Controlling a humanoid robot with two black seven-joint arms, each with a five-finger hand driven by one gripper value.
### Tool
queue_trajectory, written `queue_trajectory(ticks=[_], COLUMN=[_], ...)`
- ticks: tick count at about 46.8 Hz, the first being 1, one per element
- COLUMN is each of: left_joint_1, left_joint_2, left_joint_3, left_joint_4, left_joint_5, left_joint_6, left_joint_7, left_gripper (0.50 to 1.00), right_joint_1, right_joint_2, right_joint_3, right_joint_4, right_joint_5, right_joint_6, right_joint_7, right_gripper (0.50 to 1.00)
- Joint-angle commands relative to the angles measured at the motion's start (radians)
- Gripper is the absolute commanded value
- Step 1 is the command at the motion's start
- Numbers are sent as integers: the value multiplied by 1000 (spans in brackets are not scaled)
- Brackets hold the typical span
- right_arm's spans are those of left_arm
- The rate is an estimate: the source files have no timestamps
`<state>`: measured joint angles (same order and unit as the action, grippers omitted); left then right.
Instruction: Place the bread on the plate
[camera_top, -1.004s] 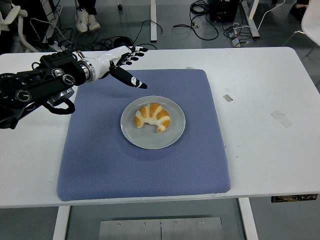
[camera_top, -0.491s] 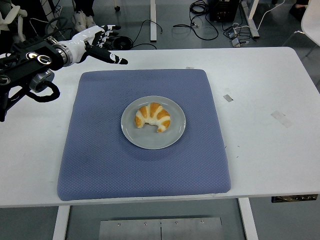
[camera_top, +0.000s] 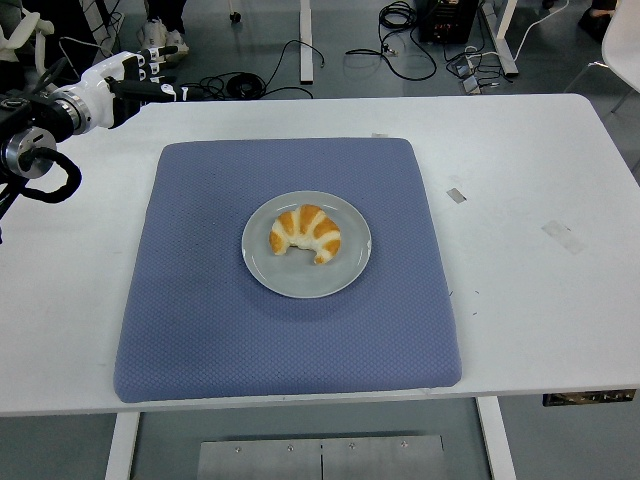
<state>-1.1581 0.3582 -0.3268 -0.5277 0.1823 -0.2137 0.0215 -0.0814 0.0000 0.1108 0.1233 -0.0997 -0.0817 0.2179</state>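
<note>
My left robot hand (camera_top: 140, 75) hangs open-fingered over the counter's (camera_top: 520, 190) far-left corner, well apart from the bread (camera_top: 305, 233) centred on the plate (camera_top: 345, 275).

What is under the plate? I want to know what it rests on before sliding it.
The grey plate sits on a blue mat that lies on the white table. The croissant lies on the plate. The mat surface directly beneath the plate is hidden.
</note>
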Motion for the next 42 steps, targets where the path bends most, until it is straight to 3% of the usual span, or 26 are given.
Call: queue_trajectory(ticks=[1, 12, 22, 42], left_joint_1=[6, 52, 74, 100], left_joint_2=[-27, -48, -111, -136], left_joint_3=[-29, -101, -175, -216], left_joint_4=[34, 89, 178, 186], left_joint_5=[-11, -70, -99, -139], left_joint_6=[-25, -88, -127, -184], left_joint_7=[0, -5, -14, -31], left_gripper=[983, 983, 983, 983], right_joint_1=[2, 2, 11, 28], right_joint_2=[0, 0, 0, 0], right_joint_3=[1, 1, 1, 0], right_joint_4=[1, 1, -4, -27], right_joint_5=[0, 0, 0, 0], right_joint_6=[-1, -4, -7, -15], right_joint_7=[0, 0, 0, 0], right_gripper=[1000, 1000, 1000, 1000])
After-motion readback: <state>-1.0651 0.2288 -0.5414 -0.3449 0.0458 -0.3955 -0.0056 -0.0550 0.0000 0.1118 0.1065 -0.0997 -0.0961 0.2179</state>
